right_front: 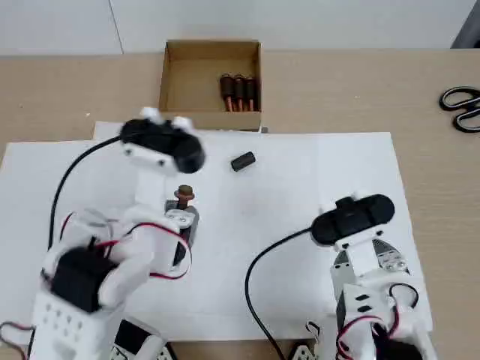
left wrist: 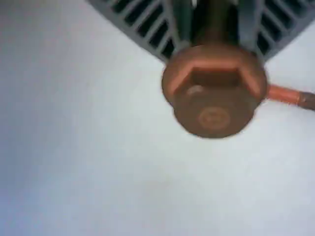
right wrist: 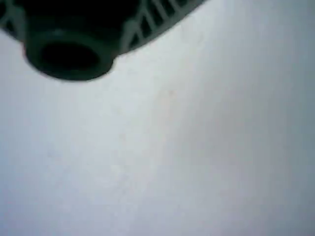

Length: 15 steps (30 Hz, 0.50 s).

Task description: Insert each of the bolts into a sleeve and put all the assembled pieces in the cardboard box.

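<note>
The left pincer (left wrist: pixel 212 22) is clamped on the shank of a copper-coloured hex-head bolt (left wrist: pixel 214 93), its head upward. The right pincer (right wrist: pixel 93 19), well apart to its right, grips a black tubular sleeve (right wrist: pixel 69 55) over the white paper sheet (right wrist: pixel 206 147).

the cardboard box (right_front: pixel 174 82) sits open on the worktop. three assembled pieces (right_front: pixel 239 92), black sleeves on copper bolts, lie side by side against its right wall in the high view. a loose black sleeve (right_front: pixel 243 161) lies on its side just in front of the box. farther from the box, a copper hex-head bolt (right_front: pixel 184 195) stands head up, clamped in the left hand (right_front: pixel 183 212). a second sleeve (right wrist: pixel 69 56), open end showing, sits in the right hand (right wrist: pixel 74 34).
</note>
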{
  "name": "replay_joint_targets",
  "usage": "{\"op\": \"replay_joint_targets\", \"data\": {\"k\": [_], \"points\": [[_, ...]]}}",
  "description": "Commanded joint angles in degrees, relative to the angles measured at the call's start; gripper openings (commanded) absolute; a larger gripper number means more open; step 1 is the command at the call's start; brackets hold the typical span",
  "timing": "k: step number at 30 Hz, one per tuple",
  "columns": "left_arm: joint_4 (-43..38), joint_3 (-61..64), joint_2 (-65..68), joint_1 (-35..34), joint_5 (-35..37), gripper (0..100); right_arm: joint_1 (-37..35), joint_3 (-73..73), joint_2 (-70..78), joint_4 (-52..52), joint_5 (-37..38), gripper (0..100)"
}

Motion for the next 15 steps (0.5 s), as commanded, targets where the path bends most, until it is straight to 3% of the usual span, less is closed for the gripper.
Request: {"op": "replay_joint_targets", "data": {"k": [1, 7, 15], "points": [[-6.33, 4.70, -9.76, 0.26, 5.01, 1, 0.13, 2.02, -5.41, -6.64, -8.53, 0.4], [-12.92, 17.36, -25.41, 0.26, 8.00, 1, -7.43, 7.56, -9.71, -12.09, -18.20, 0.4], [-22.59, 35.12, -44.75, 0.26, 7.91, 1, -25.36, 17.67, -9.63, -21.49, -25.85, 0.3]]}}
